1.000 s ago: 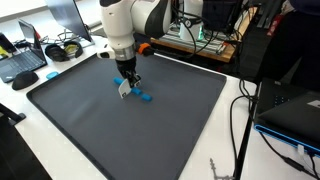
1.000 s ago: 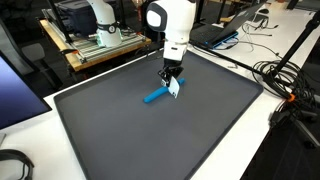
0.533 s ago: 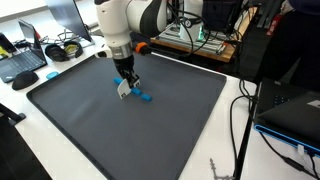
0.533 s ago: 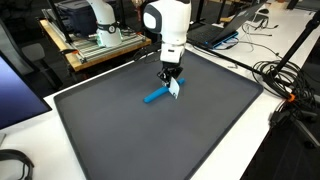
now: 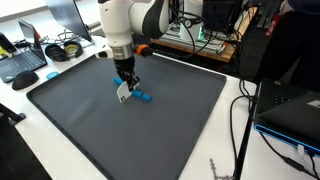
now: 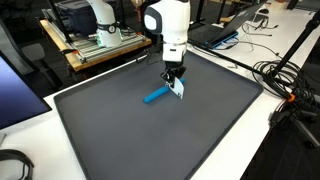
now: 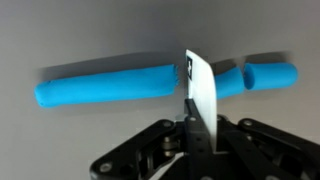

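Note:
My gripper [image 7: 195, 128] is shut on a thin white card-like blade [image 7: 202, 85] that points down at a blue clay roll on the grey mat. In the wrist view the blade stands across the roll, between a long piece [image 7: 110, 85] and a short piece [image 7: 270, 75] on the right. In both exterior views the gripper [image 5: 124, 86] [image 6: 174, 80] hangs low over the mat's middle. The white blade [image 5: 122, 93] [image 6: 179, 90] is partway along the blue roll [image 5: 144, 97] [image 6: 155, 96].
The dark grey mat [image 5: 150, 140] [image 6: 150, 140] covers most of the white table. A laptop [image 5: 22, 62] and headphones [image 5: 65, 50] lie at one side. Cables [image 6: 285, 85] and a laptop [image 6: 215, 35] lie off the mat. A shelf with gear [image 6: 90, 40] stands behind.
The gripper with the white blade has shifted a little along the roll toward its end. The blue roll stays in place.

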Action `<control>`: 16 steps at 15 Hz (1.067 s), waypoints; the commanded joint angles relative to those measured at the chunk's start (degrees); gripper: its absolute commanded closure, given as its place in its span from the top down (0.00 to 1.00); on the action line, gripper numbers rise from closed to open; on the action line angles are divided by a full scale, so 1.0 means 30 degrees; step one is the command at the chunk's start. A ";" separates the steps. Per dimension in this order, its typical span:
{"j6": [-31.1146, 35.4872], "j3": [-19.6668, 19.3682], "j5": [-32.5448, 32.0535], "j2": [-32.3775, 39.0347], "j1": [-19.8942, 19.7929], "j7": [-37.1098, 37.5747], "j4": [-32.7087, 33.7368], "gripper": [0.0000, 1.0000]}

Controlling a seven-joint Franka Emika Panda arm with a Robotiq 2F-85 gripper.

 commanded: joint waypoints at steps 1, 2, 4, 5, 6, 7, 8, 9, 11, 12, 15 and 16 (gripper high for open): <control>0.1251 0.0489 0.0880 0.0355 -0.0171 -0.0479 0.0281 0.01; 0.1317 0.0347 0.0769 0.0229 -0.0038 -0.0303 0.0302 0.01; 0.1287 0.0056 0.0534 -0.0043 0.0167 -0.0060 0.0329 0.01; 0.1253 -0.0249 0.0303 -0.0131 0.0374 0.0221 0.0389 0.01; 0.0953 -0.0500 0.0134 -0.0249 0.0497 0.0385 0.0480 0.01; 0.0811 -0.0769 -0.0026 -0.0329 0.0639 0.0561 0.0550 0.01; 0.0533 -0.0942 -0.0104 -0.0476 0.0678 0.0595 0.0575 0.01; 0.0484 -0.1153 -0.0189 -0.0566 0.0748 0.0697 0.0597 0.01; -0.0025 -0.1460 -0.0324 -0.0892 0.0723 0.0633 0.0506 0.01; -0.0445 -0.1529 -0.0338 -0.1127 0.0618 0.0486 0.0409 0.01; -0.1421 -0.1893 -0.0631 -0.1524 0.0521 0.0422 0.0353 0.01; -0.1646 -0.2006 -0.0732 -0.1553 0.0502 0.0464 0.0399 0.01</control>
